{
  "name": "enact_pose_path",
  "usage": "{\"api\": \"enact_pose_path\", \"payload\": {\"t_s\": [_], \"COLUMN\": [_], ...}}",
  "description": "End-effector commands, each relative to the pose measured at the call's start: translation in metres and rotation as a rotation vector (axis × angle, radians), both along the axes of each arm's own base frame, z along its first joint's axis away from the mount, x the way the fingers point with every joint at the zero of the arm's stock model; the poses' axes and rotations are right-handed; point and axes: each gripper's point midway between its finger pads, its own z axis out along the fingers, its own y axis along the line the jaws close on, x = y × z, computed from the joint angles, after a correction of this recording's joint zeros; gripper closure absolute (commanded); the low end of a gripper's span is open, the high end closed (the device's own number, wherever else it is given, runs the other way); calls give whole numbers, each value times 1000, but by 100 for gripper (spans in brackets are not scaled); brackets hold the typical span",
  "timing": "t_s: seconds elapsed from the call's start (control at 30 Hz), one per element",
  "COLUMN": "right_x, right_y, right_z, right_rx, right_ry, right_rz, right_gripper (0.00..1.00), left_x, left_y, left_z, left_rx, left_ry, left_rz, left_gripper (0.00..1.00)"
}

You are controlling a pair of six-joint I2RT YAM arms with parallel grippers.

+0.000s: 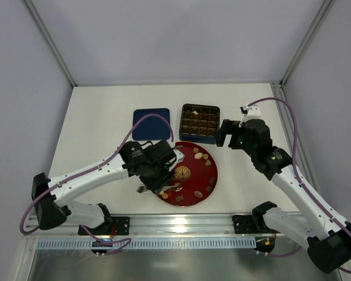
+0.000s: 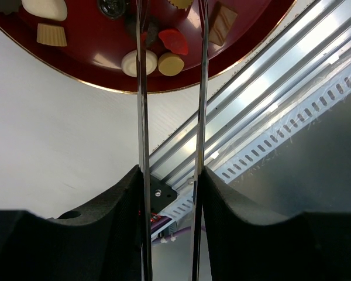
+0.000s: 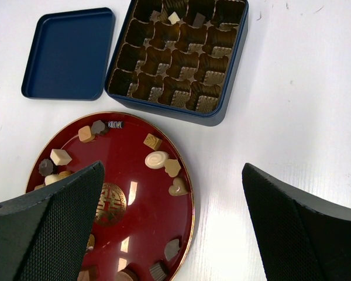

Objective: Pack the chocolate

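Chocolate lies mostly on plate; three pieces occupy tin, most cells unfilled. Right jaws gape empty; left jaws, over plate, half-parted, grasp indeterminable.

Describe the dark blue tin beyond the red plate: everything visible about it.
The dark blue tin is a square, shallow, metal-looking box, lidless, lying flat on the white table. A brown pleated liner divides it into a four-by-four grid of cups, and most look empty. A cream piece and two dark pieces sit in the row farthest from the red plate, which lies close by, seemingly not touching. Its lid lies apart beside it, inside up.
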Motion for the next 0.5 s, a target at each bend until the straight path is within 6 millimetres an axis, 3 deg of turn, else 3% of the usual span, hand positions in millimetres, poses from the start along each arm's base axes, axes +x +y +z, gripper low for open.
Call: {"api": "enact_pose_path", "payload": {"t_s": [0.0,0.47], "right_x": [2,1], "right_y": [-1,-1], "right_z": [14,11], "right_rx": [22,21], "right_ry": [-49,-46], "right_rz": [-9,-11], "right_gripper": [0,0], "left_x": [3,1], "left_y": [-12,-14], "left_z": [8,2], "left_rx": [-49,-28], "left_ry": [-17,-6], "left_rz": [-18,-28], "left_gripper": [57,62]}}
